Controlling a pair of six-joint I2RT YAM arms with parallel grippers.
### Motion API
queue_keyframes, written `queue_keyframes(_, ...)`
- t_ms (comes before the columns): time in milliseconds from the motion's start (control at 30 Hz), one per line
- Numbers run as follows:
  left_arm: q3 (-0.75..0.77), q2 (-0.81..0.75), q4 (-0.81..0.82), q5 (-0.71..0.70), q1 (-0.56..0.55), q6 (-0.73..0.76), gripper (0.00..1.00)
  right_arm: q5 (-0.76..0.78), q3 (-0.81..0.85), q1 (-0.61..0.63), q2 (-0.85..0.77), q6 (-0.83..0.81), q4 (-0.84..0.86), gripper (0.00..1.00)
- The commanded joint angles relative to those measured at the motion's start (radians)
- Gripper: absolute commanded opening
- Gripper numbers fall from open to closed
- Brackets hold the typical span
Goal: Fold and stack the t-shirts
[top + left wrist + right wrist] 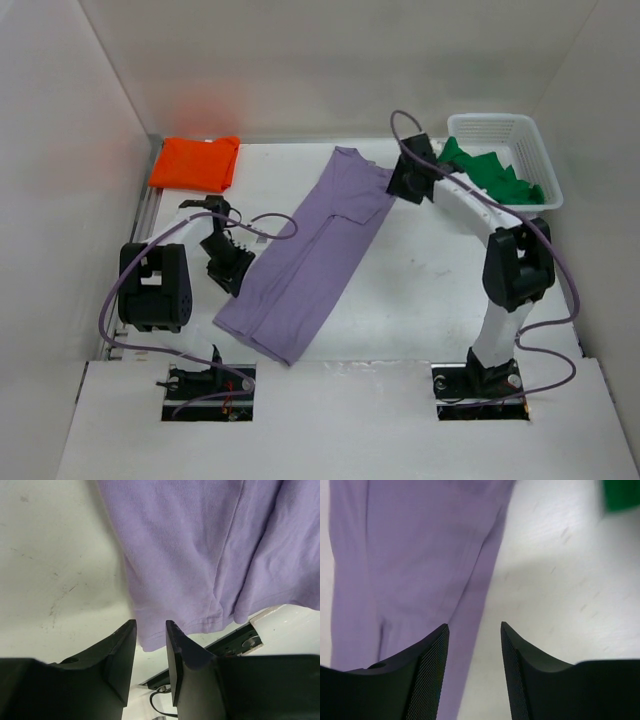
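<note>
Lavender shirt is laid diagonally across mid-frame, folded lengthwise. Both pincers are parted and empty: the left gripper at its lower hem, the right gripper near its upper end. If only one layer is pinched, the fold may be pulled undone. The green shirt is heaped in the white basket at upper right. The orange shirt is set folded at upper left.

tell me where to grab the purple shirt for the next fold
Probably the hem corner of the lavender t-shirt, from the left arm's side: it lies flat in a long diagonal strip, and that hem sits just ahead of the open left gripper, so a low pinch at the edge looks easiest.
</note>
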Motion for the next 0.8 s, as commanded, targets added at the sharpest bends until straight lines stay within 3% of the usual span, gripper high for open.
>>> queue_keyframes(0, -0.016, -0.040, -0.005, -0.010, 0.018, 0.020, 0.29, -0.071, -0.127, 0.140, -0.074, 0.076, 0.011, 0.51)
queue_keyframes(267, 0.020, -0.017, 0.032, -0.004, 0.044, 0.001, 0.31, -0.115, -0.349, 0.467, -0.229, 0.254, 0.022, 0.56)
queue_keyframes(567, -0.068, -0.227, 0.110, 0.071, 0.153, -0.110, 0.39, -0.097, -0.478, 0.646, -0.304, 0.311, 0.065, 0.56)
queue_keyframes(767, -0.153, -0.411, 0.123, 0.145, 0.254, -0.164, 0.42, -0.046, -0.610, 0.842, -0.327, 0.603, 0.239, 0.60)
